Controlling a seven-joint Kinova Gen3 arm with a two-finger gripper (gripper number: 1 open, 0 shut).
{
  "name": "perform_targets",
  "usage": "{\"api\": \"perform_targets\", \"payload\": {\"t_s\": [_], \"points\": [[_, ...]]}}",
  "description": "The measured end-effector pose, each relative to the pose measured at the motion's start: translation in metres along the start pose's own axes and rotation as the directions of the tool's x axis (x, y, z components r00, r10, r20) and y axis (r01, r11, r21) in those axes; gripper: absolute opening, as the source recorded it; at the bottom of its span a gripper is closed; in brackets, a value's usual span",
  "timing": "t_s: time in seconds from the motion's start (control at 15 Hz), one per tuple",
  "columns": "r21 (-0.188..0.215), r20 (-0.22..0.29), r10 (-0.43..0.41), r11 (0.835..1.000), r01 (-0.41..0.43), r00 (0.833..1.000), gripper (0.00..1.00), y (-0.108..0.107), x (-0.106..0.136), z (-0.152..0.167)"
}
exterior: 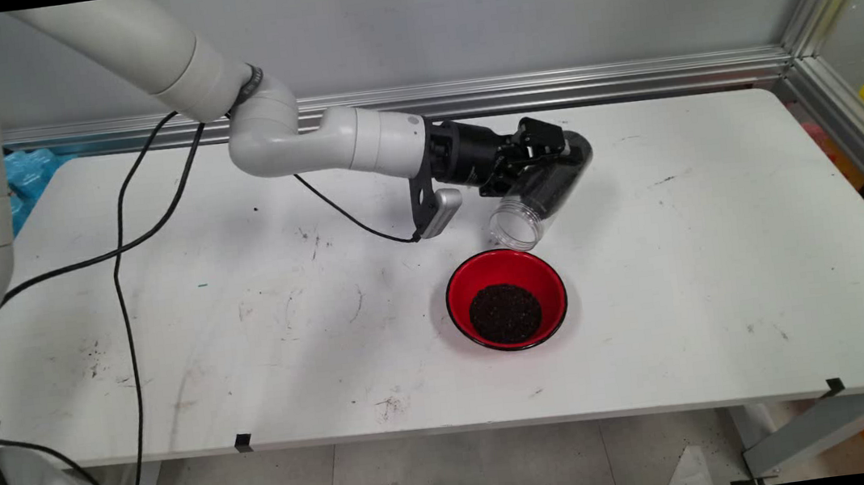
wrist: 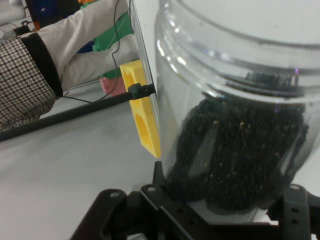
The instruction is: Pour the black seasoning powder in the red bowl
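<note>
My gripper (exterior: 548,154) is shut on a clear plastic jar (exterior: 544,193) partly filled with dark grains. The jar is tilted, its open mouth (exterior: 514,231) pointing down and toward the near left, just above the far rim of a red bowl (exterior: 507,299). A heap of the same dark grains (exterior: 505,313) lies in the bowl. In the hand view the jar (wrist: 235,130) fills the right side, its grains (wrist: 240,160) massed close to the gripper's linkage and its clear threaded neck toward the top.
The white table (exterior: 245,313) carries scuffs and specks. Black cables (exterior: 120,253) hang from the arm over its left half. A yellow block (wrist: 142,117) and a person's sleeve (wrist: 30,75) show beyond the table in the hand view.
</note>
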Motion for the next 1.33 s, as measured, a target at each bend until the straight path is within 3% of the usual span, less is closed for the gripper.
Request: {"api": "perform_targets", "payload": {"t_s": [1.33], "points": [[0.035,0.013,0.174,0.984,-0.174,0.985,0.00,0.0058,0.0039,0.0078]]}}
